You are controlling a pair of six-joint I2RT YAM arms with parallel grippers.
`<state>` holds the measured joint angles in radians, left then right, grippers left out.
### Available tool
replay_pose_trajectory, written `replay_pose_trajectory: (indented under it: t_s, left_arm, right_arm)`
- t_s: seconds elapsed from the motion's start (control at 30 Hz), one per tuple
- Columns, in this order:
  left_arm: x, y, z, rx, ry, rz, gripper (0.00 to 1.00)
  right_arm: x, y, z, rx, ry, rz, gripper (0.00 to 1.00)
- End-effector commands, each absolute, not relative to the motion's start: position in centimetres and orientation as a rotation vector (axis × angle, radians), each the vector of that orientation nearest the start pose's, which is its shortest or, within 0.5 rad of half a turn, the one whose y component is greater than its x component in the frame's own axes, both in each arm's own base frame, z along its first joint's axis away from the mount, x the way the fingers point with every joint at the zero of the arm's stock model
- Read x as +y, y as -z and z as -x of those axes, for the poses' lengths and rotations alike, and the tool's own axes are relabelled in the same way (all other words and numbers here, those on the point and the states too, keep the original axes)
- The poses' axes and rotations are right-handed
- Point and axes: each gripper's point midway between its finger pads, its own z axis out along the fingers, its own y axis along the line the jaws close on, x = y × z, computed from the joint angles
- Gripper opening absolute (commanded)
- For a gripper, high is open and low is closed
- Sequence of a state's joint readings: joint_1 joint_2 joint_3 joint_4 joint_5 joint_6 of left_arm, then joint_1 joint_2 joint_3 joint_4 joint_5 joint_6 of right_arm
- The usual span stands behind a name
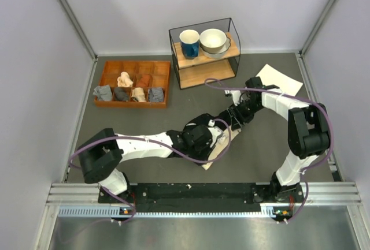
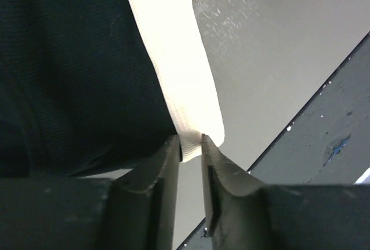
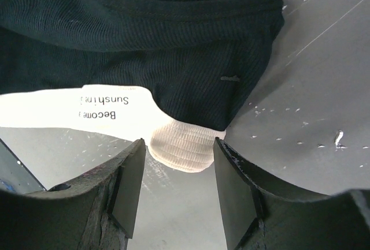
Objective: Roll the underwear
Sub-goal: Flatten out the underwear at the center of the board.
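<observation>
Closest to the lens in the left wrist view, the dark fingers of the left gripper (image 2: pixel 189 141) are drawn narrow, and a rounded corner of the cream elastic waistband (image 2: pixel 173 59) is nipped between their tips. That corner is judged to be taken so that one end of the band can be lifted and turned over. Opposite, the right gripper (image 3: pixel 179 146) is held with its jaws well apart. A second rounded end of the band lies between them on the table, and no squeeze on the cloth is seen there. The black ribbed fabric underwear (image 3: pixel 144 42) lies on the grey matt table top (image 1: pixel 144 126), near the front and between the two arms. It is well apart from the brown wooden compartment tray (image 1: pixel 168 82) at the back left, in which small rolled garments (image 1: pixel 124 79) are kept. A printed strip (image 3: pixel 87 108) on the band's inner side is turned up, so the band is partly folded over. With both ends addressed at once, an even roll is judged to be intended; no roll is formed yet.
</observation>
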<state>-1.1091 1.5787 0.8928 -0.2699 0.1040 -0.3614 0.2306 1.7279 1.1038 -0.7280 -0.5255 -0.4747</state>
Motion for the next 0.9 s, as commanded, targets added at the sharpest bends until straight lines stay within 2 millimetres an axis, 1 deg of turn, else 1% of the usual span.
replay_pose_trajectory:
  t_s: [0.0, 0.03, 0.07, 0.17, 0.23, 0.3, 0.37, 0.43, 0.47, 0.5, 0.57, 0.6, 0.63, 0.67, 0.7, 0.73, 0.8, 0.83, 0.87]
  left_arm:
    - [-33.2, -4.7, -13.0, 2.473, 0.554, -1.024, 0.19]
    - [-33.0, -4.6, -12.6, 2.49, 0.552, -1.015, 0.12]
    - [-32.5, -4.5, -12.4, 2.499, 0.549, -1.01, 0.09]
    - [-31.7, -4.3, -11.6, 2.523, 0.564, -0.996, 0.05]
    - [-31.6, -4.3, -11.0, 2.54, 0.598, -0.997, 0.04]
    - [-31.4, -4.3, -10.5, 2.541, 0.63, -0.997, 0.04]
    - [-31.5, -4.9, -10.3, 2.531, 0.663, -0.972, 0.08]
    - [-31.6, -5.9, -10.7, 2.512, 0.679, -0.932, 0.19]
    - [-31.7, -7.2, -11.4, 2.467, 0.676, -0.898, 0.27]
    - [-31.8, -8.0, -11.9, 2.445, 0.682, -0.881, 0.42]
    - [-32.2, -10.8, -13.4, 2.372, 0.73, -0.84, 0.5]
    - [-32.3, -11.6, -13.6, 2.361, 0.766, -0.842, 0.54]
    - [-31.7, -12.4, -15.5, 2.345, 0.769, -0.805, 0.59]
    - [-31.7, -13.5, -16.6, 2.325, 0.795, -0.781, 0.6]
    - [-31.6, -14.0, -17.0, 2.328, 0.848, -0.778, 0.63]
    - [-30.5, -14.2, -19.8, 2.32, 0.83, -0.705, 0.69]
    - [-30.1, -14.7, -22.1, 2.303, 0.863, -0.666, 0.72]
    - [-29.6, -14.6, -24.8, 2.306, 0.844, -0.622, 0.73]
    - [-29.4, -14.4, -26.0, 2.314, 0.832, -0.607, 0.73]
  right_arm:
    - [14.0, -4.6, -29.1, 2.555, -0.715, 1.004, 0.51]
    - [14.0, -4.6, -29.1, 2.559, -0.712, 0.995, 0.51]
    - [14.0, -4.6, -29.2, 2.557, -0.715, 0.99, 0.51]
    - [14.1, -4.7, -29.0, 2.561, -0.722, 0.981, 0.51]
    - [14.1, -4.9, -28.9, 2.556, -0.718, 0.979, 0.51]
    - [14.0, -5.3, -28.9, 2.547, -0.715, 0.974, 0.51]
    - [13.8, -5.0, -28.5, 2.558, -0.716, 0.967, 0.51]
    - [13.6, -4.5, -28.2, 2.579, -0.71, 0.966, 0.51]
    - [13.4, -4.3, -28.0, 2.589, -0.709, 0.964, 0.51]
    - [13.5, -4.3, -28.0, 2.588, -0.718, 0.962, 0.51]
    - [13.6, -4.0, -27.6, 2.601, -0.735, 0.957, 0.51]
    - [13.6, -3.9, -27.6, 2.602, -0.743, 0.957, 0.51]
    - [13.7, -3.8, -27.5, 2.608, -0.75, 0.953, 0.5]
    - [13.7, -3.8, -27.5, 2.607, -0.75, 0.953, 0.5]
    - [13.7, -3.8, -27.5, 2.609, -0.753, 0.953, 0.5]
    - [13.7, -3.8, -27.5, 2.61, -0.751, 0.953, 0.5]
    - [13.6, -3.9, -27.7, 2.606, -0.748, 0.949, 0.48]
    - [13.5, -3.9, -27.7, 2.608, -0.748, 0.944, 0.44]
    - [13.5, -3.9, -27.7, 2.608, -0.748, 0.941, 0.42]
